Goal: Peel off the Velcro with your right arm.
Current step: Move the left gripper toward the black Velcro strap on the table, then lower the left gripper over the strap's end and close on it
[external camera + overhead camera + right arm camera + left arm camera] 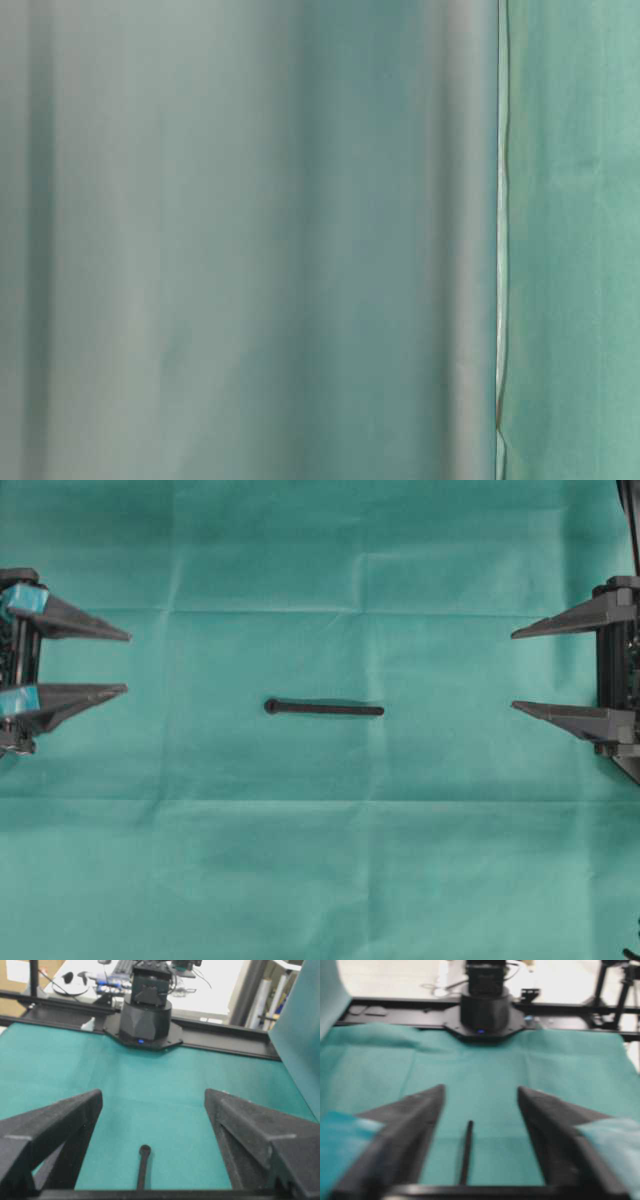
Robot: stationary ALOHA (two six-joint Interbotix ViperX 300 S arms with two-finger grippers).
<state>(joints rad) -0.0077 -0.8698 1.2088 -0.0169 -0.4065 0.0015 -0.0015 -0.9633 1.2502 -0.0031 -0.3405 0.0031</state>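
Lying flat on the green cloth [320, 860], mid-table: the Velcro [323, 708], long axis running left to right in the overhead view, rounded end pointing toward the left gripper [128, 662], squared end toward the right gripper [513, 670]. Sitting well apart from both grippers, with bare cloth stretching on every side of the strip and out to the frame edges. Hovering at the left edge, fingers spread wide, nothing between them, teal patches showing near the finger roots. Waiting at the right edge, the right arm [618, 670], all-black fingers likewise spread wide and holding nothing.

Showing in the left wrist view: the Velcro [466, 1157] running straight away between the two blurred fingers, toward the opposite arm base [485, 1012] at the cloth's far edge. Showing in the right wrist view: the strip's rounded end [144, 1150], farthest from the camera, pointing at the other base [146, 1020], plus a raised cloth panel [297, 1035] at the right. Filling the table-level view: only hanging green fabric [250, 240], no gripper or strip visible there.
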